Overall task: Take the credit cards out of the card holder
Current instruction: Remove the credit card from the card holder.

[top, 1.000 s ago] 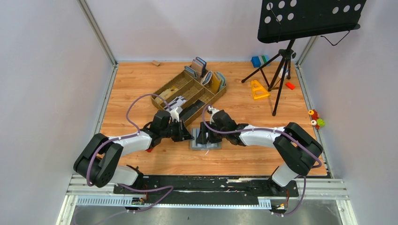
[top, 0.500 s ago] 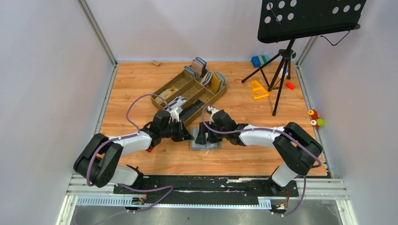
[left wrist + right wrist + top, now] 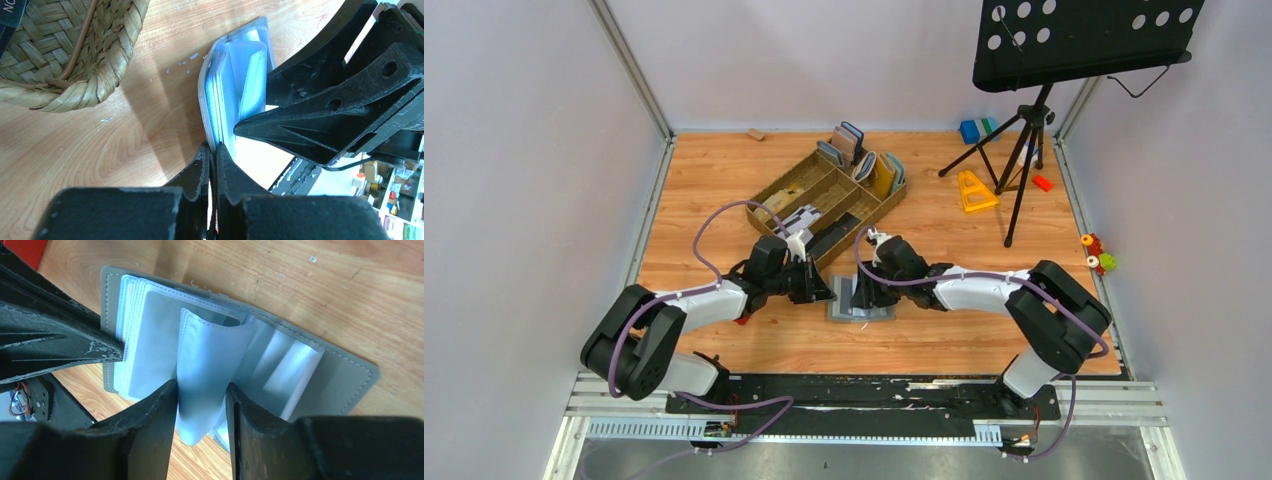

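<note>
The grey card holder point(image 3: 867, 311) lies open on the wooden table between both grippers. Its light blue-grey sleeves fan out in the left wrist view point(image 3: 235, 75) and the right wrist view point(image 3: 150, 330). My left gripper point(image 3: 829, 292) is shut, and its tips point(image 3: 212, 149) pinch the near edge of the holder's left sleeve stack. My right gripper point(image 3: 858, 294) has its jaws point(image 3: 202, 390) on either side of one bowed sleeve point(image 3: 210, 365), lifting it off the grey cover point(image 3: 345, 380). I cannot make out any credit card.
A brown compartment tray point(image 3: 809, 190) stands just behind the grippers, and its woven wall point(image 3: 65, 50) is close to my left gripper. Upright wallets point(image 3: 876, 168) stand at its far end. A music stand tripod point(image 3: 1022, 150), a yellow piece point(image 3: 974, 192) and small toys stand to the right.
My right gripper has shifted slightly to the right with the sleeve, uncovering a little more of the holder's left side. My left arm has barely moved.
</note>
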